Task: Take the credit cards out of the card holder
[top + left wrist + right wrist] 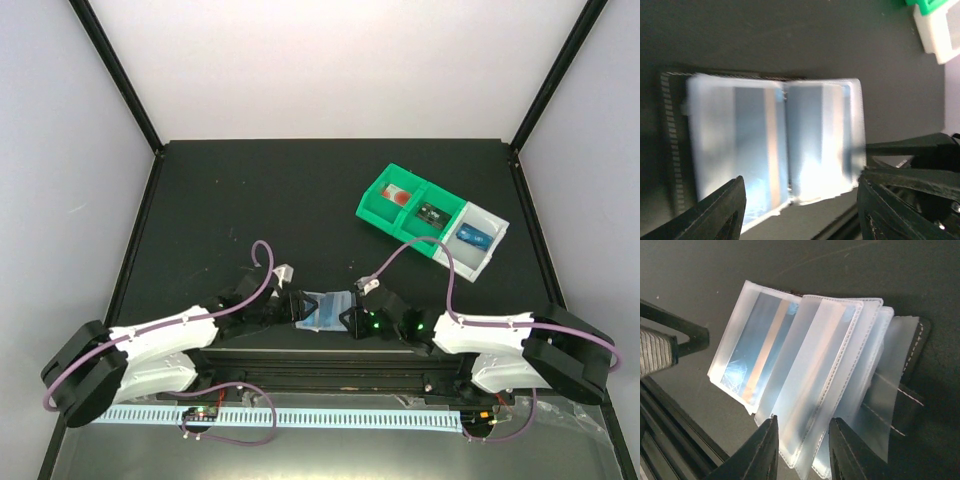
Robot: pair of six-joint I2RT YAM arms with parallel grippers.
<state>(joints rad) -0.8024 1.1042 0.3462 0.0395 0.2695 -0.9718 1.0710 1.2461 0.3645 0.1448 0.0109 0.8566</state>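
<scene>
Below, black table (250, 190), pale walls (330, 60).

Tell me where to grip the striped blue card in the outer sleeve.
Pinch the credit card by a short edge, sliding in along the card holder's leaf from the left gripper's side: it lies flat inside that outermost leaf. Which end opens, I cannot tell.

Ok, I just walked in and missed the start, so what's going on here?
A robot is working on a card holder lying open at the near edge of the table. The left gripper stands wide over the holder's near edge. The right gripper has a clear sleeve between its jaws. Blue cards are still in the sleeves.
</scene>
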